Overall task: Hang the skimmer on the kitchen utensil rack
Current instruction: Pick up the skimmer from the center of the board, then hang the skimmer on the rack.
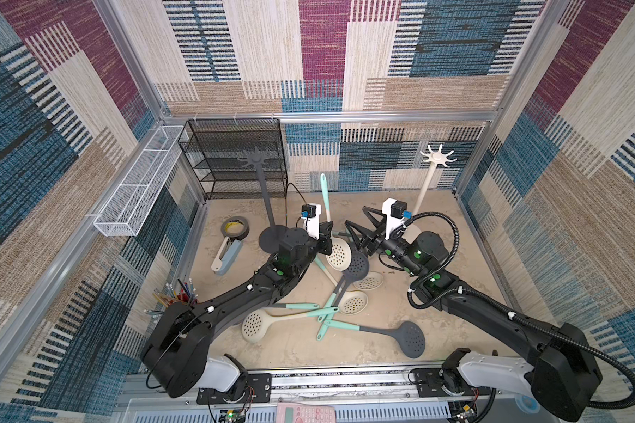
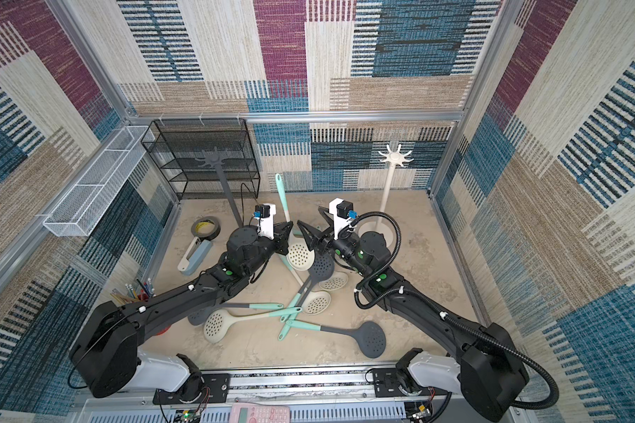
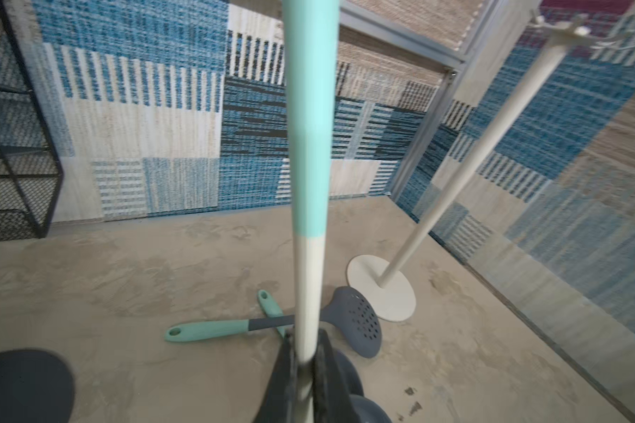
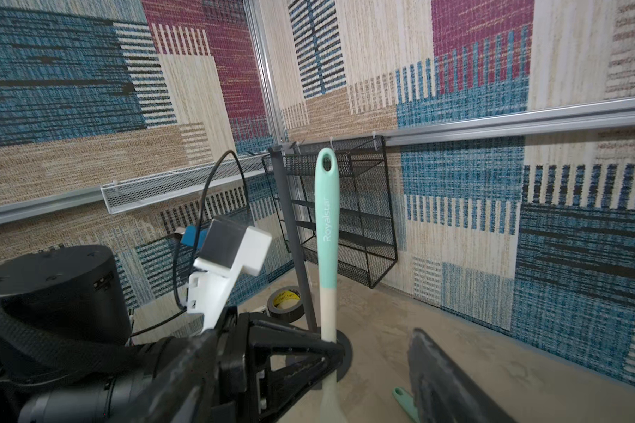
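1. Clamps the left end effector point(image 1: 327, 234) tight on a cream skimmer point(image 1: 338, 254), on the pale part of the handle just above the perforated head; seen from the left wrist, pinches that handle between both fingers point(image 3: 290, 366).
2. Holds this skimmer close to upright, head down, with the teal handle end and its hanging hole at the top.
3. Shows the right end effector point(image 1: 355, 216) with jaws wide apart and nothing between them, just beside the held skimmer's head.
4. Sits between the two racks and touches neither: grey rack point(image 1: 268, 205) just behind the left wrist, white rack point(image 1: 426, 183) further back on the right, both standing on the tabletop point(image 1: 455, 263).
5. Leaves a loose, crossed pile of other skimmers point(image 1: 352, 303) flat on the tabletop in front of both end effectors, among them a dark grey one point(image 1: 413, 340) and a cream one point(image 1: 252, 326) nearest the robot.
6. Adds, on the left side, a tape roll point(image 1: 235, 227), a black mesh shelf point(image 1: 235, 157) in the back corner and a white wire basket point(image 1: 140, 183) on the wall.
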Motion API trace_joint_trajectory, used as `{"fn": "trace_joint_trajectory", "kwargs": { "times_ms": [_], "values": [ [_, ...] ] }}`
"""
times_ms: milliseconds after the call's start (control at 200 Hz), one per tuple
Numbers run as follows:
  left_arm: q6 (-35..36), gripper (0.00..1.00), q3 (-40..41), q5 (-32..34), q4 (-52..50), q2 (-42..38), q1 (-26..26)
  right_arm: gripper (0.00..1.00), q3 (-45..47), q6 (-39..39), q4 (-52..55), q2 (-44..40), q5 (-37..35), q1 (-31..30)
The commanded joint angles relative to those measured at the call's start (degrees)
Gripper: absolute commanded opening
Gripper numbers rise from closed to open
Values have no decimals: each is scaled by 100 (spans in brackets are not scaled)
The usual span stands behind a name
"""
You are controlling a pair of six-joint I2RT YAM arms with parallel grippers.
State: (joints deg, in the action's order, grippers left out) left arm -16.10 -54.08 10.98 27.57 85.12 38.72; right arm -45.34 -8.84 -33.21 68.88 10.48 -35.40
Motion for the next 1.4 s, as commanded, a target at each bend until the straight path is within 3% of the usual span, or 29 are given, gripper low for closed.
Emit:
{"fn": "trace_joint_trajectory", "kwargs": {
  "times_ms": [0,346,776,962,1398],
  "values": [
    [305,0,-418,1197,33,417,-5,82,31,319,197,-7,160,-2],
    [832,0,-2201,3603,282,2029,13,82,-441,539,847,143,524,-2],
    [1871,0,-3803,5381,177,3119,-45,81,-786,681,1331,135,947,-2],
    [1858,0,-3901,5631,-2,3123,-162,81,-939,726,1449,143,982,0],
    [624,0,-3661,5581,-1193,2798,-477,81,-1085,701,1528,219,1096,-1]
  ]
}}
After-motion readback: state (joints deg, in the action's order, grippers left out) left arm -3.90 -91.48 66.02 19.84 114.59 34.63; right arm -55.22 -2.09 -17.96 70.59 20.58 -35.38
